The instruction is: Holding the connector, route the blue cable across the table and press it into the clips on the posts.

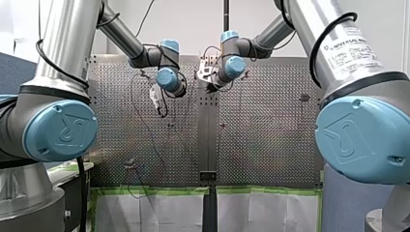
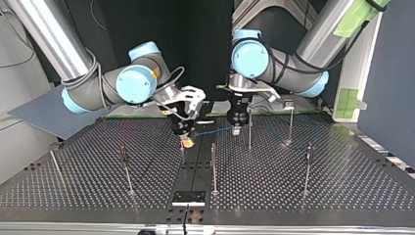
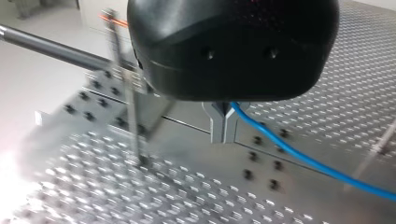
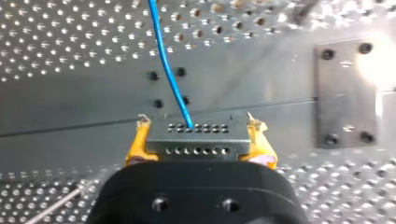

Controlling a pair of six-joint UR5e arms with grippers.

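Silver arms [image 1: 67,43], blue joint caps [image 1: 60,130], yellow-padded right end effector [image 4: 198,128].

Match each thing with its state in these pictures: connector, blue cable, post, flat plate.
Things:
1. connector
2. blue cable
3. post
4. flat plate

States:
A. stands upright on the table
B. lies flat on the table, a screw at each corner
C. clamped between the yellow pads of my right tool
D. runs out from between the metal fingers of my left tool

Pairs: 1-C, 2-D, 3-A, 4-B.
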